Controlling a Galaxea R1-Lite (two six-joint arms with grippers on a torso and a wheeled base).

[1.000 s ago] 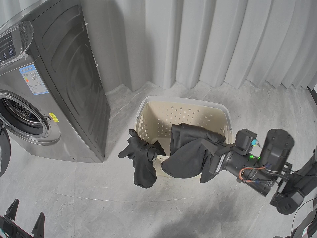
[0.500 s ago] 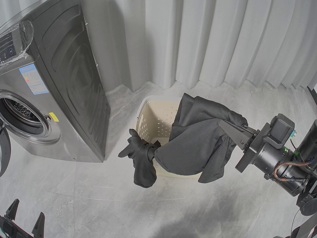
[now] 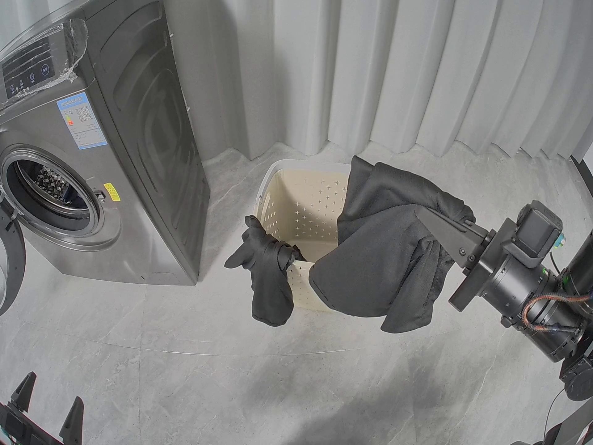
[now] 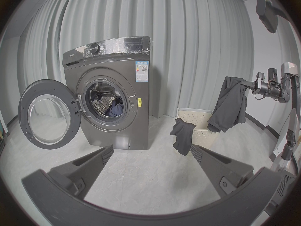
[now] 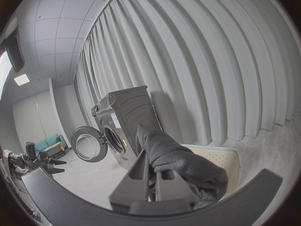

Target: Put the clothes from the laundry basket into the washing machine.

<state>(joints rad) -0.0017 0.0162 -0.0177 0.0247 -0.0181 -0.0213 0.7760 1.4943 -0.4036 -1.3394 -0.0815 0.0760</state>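
Far to my left stands the washing machine (image 3: 123, 156), its door (image 4: 47, 113) swung wide and the drum mouth (image 3: 52, 186) open. My left claw (image 3: 52, 390) rests low near it, spread wide and empty. Further right, a smaller dark garment (image 3: 269, 279) droops over the front rim of the laundry basket (image 3: 296, 199). Rightmost, my right claw (image 3: 440, 222) is pinched on the large dark garment (image 3: 383, 248), which hangs lengthwise downward above the basket; I cannot tell whether its hem clears the rim. The drum lies well left of this claw, across the basket, so I judge the carry must sweep left, hem raised.
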